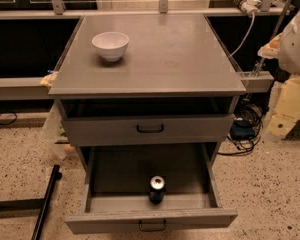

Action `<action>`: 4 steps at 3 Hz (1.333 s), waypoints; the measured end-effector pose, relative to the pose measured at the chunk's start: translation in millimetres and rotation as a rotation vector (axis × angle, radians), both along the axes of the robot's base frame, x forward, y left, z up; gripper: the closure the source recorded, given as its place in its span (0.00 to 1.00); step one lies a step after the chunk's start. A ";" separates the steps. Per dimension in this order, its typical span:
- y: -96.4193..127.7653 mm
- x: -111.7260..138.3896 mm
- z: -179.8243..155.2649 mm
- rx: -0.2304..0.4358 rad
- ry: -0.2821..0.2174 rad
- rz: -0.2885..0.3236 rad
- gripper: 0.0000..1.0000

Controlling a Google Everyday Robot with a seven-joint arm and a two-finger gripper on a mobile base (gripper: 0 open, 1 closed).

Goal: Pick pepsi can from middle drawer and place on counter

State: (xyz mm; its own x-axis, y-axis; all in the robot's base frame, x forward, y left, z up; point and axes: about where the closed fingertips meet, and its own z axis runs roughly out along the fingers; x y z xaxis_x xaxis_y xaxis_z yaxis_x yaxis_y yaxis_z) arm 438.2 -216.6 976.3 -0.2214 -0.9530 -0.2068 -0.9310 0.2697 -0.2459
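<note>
The pepsi can (157,189), dark with a silver top, stands upright near the front middle of the open middle drawer (115,204), a wide grey tray pulled far out with a black handle on its front. The counter (175,59) is the flat grey top of the cabinet. My gripper (271,48) is at the right edge of the view, beside the counter's right side and well above and to the right of the can. It holds nothing that I can see.
A white bowl (110,45) stands on the counter's back left. The upper drawer (150,129) is slightly pulled out above the middle one. My arm's cream parts (286,106) hang at the right. Cables (245,134) lie on the floor at the right, and a black bar (46,201) at the left.
</note>
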 end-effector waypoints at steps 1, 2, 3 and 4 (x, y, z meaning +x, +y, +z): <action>0.0 0.0 0.0 0.000 0.000 0.000 0.00; 0.0 0.0 0.0 0.000 0.000 0.000 0.18; 7.0 -5.3 -30.0 0.043 0.015 -0.014 0.41; 44.4 -33.5 -69.8 0.171 0.008 -0.038 0.64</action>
State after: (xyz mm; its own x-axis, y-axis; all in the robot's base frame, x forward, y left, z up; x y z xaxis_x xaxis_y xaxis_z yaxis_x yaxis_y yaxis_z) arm 404.6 -172.3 906.5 -0.2592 -0.8949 -0.3632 -0.9210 0.3422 -0.1860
